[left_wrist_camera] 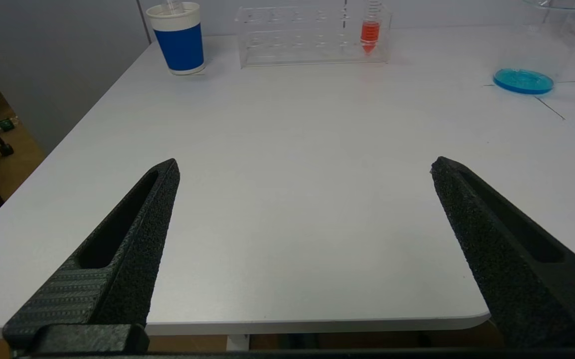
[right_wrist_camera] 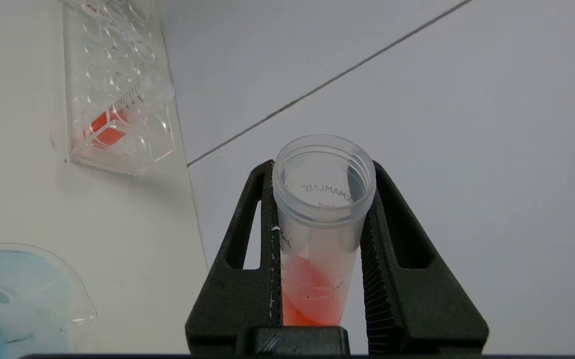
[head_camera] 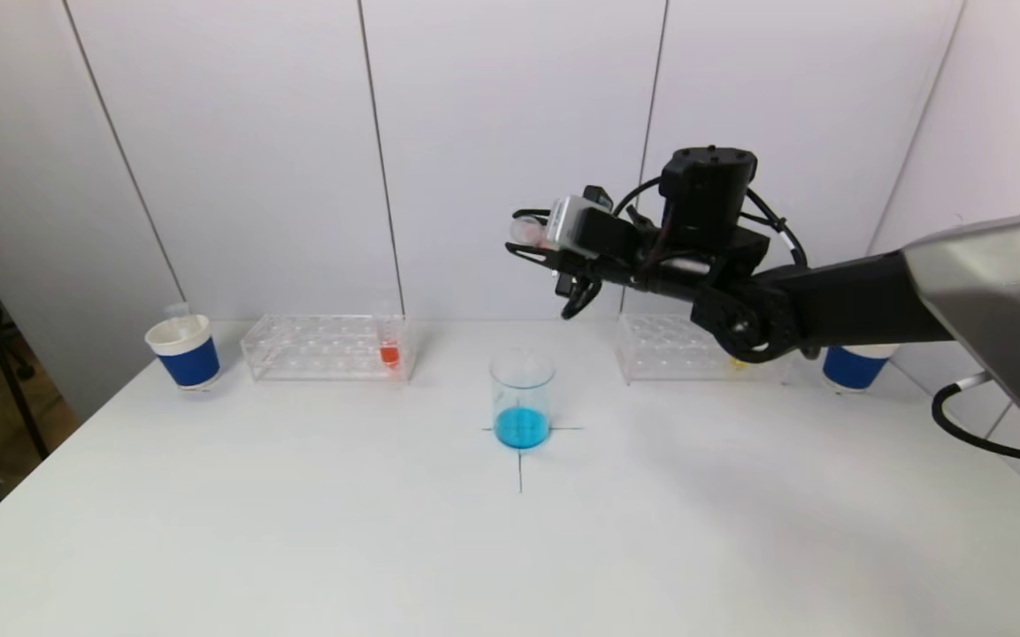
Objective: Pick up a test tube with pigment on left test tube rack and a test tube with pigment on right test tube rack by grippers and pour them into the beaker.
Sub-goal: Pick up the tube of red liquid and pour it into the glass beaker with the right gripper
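**Right Gripper Held Tilted Tube Above Beaker; Left Gripper Stood Open**

The right gripper [head_camera: 534,241] was raised above the table [head_camera: 297,531], over and slightly behind the beaker [head_camera: 522,400]. Its fingers [right_wrist_camera: 392,259] were clamped on a test tube [right_wrist_camera: 319,224], one finger on each side of the tube wall. The tube lay tilted toward horizontal, its open mouth pointing to the robot's left. Red-orange pigment sat in the lower part of the tube, near the gripper base.

The beaker stood upright on a cross marked on the table and contained blue liquid at the bottom.

The left test tube rack [head_camera: 325,347] stood at the rear left of the table. One tube with red-orange pigment [head_camera: 389,345] stood upright in the rack's end nearest the beaker. A blue-and-white paper cup [head_camera: 183,351] stood just beside the rack's outer end.

The right test tube rack [head_camera: 678,349] stood at the rear right, partly hidden behind the right arm. A second blue cup [head_camera: 855,367] was visible beyond it.

The left gripper [left_wrist_camera: 304,167] was raised above the table at the near edge of the table, well apart from the rack. Its fingers [left_wrist_camera: 142,224] were spread wide and held nothing.
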Controlling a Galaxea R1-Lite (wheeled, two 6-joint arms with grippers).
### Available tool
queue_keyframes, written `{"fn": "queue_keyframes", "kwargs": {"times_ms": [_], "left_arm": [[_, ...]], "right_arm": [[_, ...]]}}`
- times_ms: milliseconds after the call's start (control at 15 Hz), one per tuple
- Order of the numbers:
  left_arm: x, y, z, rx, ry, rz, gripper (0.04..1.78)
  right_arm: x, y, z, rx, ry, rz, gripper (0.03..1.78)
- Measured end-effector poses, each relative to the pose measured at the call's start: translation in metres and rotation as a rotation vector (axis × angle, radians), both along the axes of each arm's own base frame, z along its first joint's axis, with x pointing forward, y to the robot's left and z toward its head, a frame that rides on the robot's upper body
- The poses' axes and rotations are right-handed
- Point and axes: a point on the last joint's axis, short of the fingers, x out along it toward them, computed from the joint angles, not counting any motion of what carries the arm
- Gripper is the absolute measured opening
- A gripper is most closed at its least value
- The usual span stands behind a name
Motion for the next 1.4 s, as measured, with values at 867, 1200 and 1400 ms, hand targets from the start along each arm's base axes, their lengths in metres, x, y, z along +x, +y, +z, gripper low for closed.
{"fn": "queue_keyframes", "kwargs": {"times_ms": [867,1200,1400], "left_arm": [[0.000,0.000,0.000,0.000,0.000,0.000,1.76],[0.000,0.000,0.000,0.000,0.000,0.000,1.76],[0.000,0.000,0.000,0.000,0.000,0.000,1.76]], "right_arm": [[0.017,-0.009,-0.055,-0.146,-0.194,0.142,0.51],[0.022,-0.016,-0.066,-0.225,-0.208,0.136,0.51],[0.023,-0.016,-0.065,-0.262,-0.201,0.144,0.51]]}}
